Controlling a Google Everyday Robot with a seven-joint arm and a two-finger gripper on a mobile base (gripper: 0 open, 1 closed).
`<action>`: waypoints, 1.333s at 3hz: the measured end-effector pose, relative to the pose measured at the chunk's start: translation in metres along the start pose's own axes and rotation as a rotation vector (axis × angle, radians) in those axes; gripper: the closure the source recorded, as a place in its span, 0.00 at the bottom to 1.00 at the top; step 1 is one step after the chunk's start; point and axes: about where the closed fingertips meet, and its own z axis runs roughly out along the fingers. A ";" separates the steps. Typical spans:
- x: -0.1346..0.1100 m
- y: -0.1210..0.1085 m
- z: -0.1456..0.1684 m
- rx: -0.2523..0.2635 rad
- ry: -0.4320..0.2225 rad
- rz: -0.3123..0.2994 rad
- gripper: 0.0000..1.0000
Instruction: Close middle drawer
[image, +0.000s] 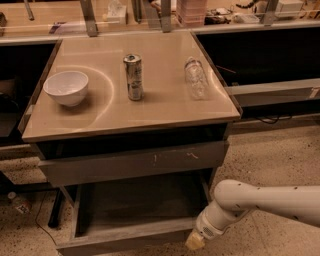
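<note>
Camera view: the middle drawer (130, 238) stands well out beneath the table top (165, 107), with its front panel low in frame. My gripper (196, 241) is at that panel's right end; clenched or released, I cannot tell. I judge the drawer to be stiff wood and fairly light (nothing shows in its tray). It has no handle, so I'd press flat on the front.

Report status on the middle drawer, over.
Gripper low, at the front right corner of the middle drawer. Drawer pulled out, not yet closed. Nothing seen blocking its path.
</note>
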 end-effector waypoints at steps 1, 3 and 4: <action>0.000 0.000 0.000 0.000 0.000 0.000 0.59; 0.000 0.000 0.000 0.000 0.000 0.000 0.13; 0.000 0.000 0.000 0.000 0.000 0.000 0.00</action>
